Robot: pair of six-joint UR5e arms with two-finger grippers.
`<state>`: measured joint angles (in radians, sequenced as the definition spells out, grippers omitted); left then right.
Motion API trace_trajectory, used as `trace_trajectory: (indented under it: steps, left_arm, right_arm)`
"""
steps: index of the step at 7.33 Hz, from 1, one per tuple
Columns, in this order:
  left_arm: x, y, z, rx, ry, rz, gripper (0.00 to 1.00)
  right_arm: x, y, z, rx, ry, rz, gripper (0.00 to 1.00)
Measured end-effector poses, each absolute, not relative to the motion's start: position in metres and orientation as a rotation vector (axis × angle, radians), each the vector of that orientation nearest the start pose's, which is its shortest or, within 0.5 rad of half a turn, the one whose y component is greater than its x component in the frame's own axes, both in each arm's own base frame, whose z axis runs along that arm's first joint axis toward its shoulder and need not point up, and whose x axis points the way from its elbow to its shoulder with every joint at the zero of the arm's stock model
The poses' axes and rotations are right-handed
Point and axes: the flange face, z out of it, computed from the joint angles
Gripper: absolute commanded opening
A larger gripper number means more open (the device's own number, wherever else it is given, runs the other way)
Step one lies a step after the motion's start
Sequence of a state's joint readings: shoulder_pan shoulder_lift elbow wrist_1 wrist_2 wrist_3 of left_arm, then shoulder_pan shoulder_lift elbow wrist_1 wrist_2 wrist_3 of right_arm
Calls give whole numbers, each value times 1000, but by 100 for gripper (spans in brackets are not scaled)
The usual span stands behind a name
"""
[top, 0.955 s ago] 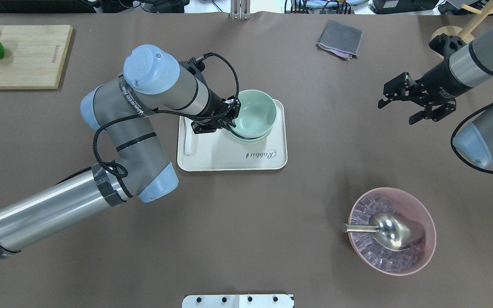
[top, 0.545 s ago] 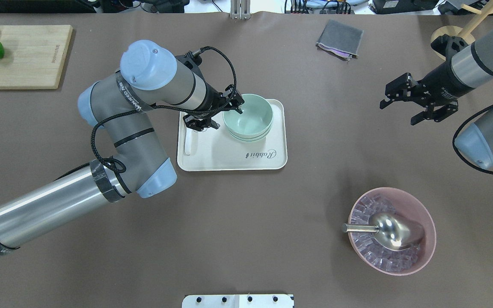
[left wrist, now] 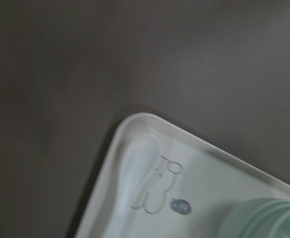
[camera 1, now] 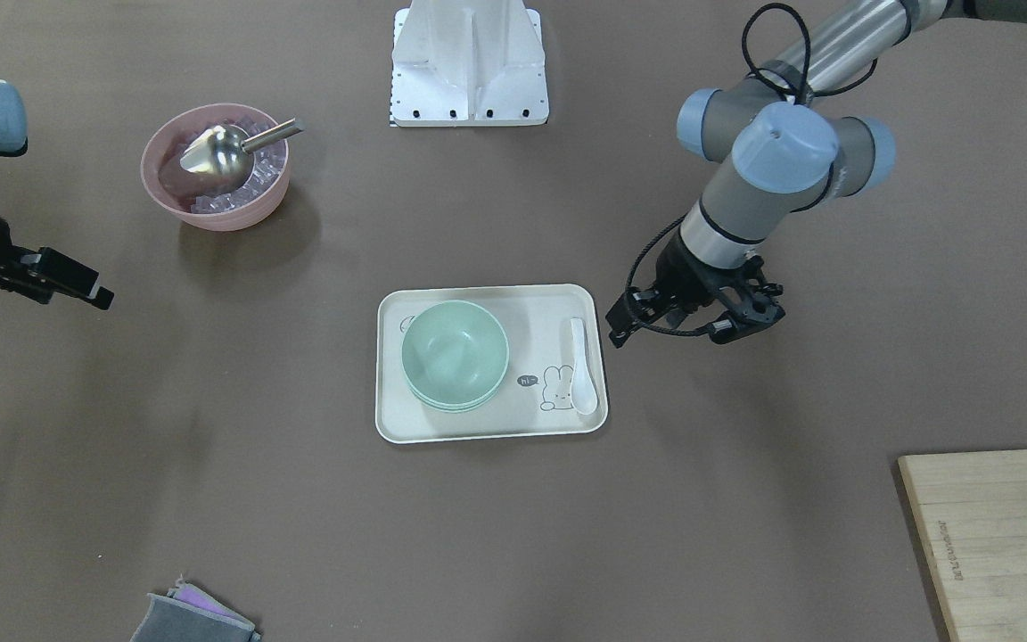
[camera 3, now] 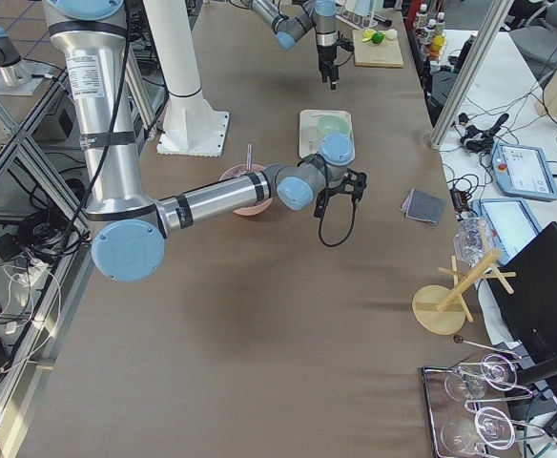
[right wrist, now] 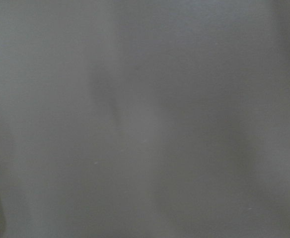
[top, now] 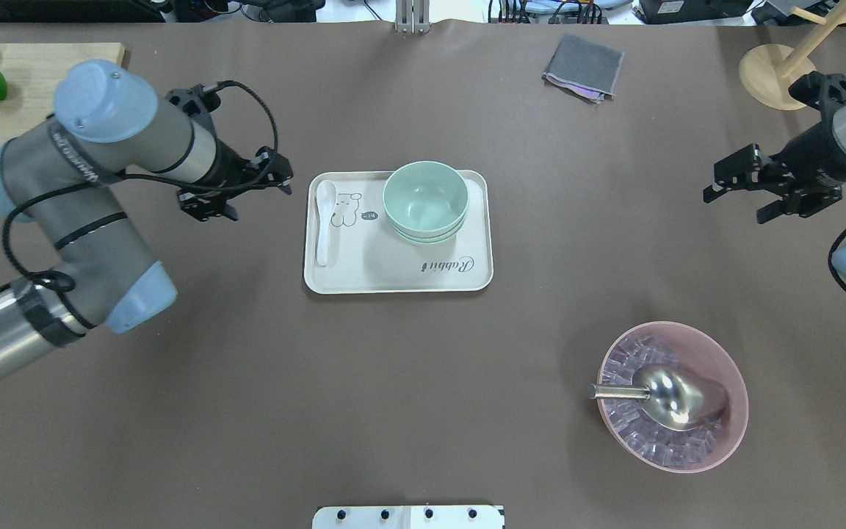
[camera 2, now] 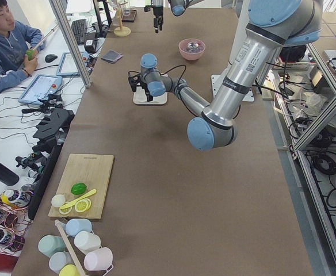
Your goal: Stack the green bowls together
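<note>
The green bowls (top: 424,200) sit nested in one stack on the far right part of the white tray (top: 393,275). The stack also shows in the front view (camera 1: 455,355), and its edge shows in the left wrist view (left wrist: 269,218). My left gripper (top: 258,197) is open and empty. It hangs over the bare table just left of the tray, apart from the stack, and also shows in the front view (camera 1: 678,328). My right gripper (top: 735,206) is open and empty, far to the right of the tray.
A white spoon (top: 324,220) lies along the tray's left side. A pink bowl (top: 740,389) with ice and a metal scoop (top: 676,397) stands at the near right. A cutting board (top: 41,95) is at the far left. A grey cloth (top: 583,66) and a wooden stand (top: 764,73) are at the back.
My left gripper has let go of the top bowl and pulled back left, off the tray. The bowl rests on the stack. My right gripper has drawn back to the right.
</note>
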<state>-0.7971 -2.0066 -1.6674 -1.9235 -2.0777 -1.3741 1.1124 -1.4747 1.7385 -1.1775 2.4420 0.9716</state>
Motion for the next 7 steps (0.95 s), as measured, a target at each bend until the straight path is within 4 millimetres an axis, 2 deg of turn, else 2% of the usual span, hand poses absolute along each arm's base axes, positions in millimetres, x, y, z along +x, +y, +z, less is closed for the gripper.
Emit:
trace_trajectory:
  steps: [2,5,6,7]
  left_arm:
    - [272,-496,379,34,886,-32,99]
    - [114,-463,498,116,781,224,99]
    - [75,-448,531,121,755,251,99]
    - [54,-432,554,109,741,258,99]
  right_arm:
    - [-135,-491,522,-10,-996,90,100]
    - [-86,-465,575,37,-951,20,100]
    - [-73,-455,591,52,-931,-10,100]
    - [-59,-448,606,62,-907,-34,100]
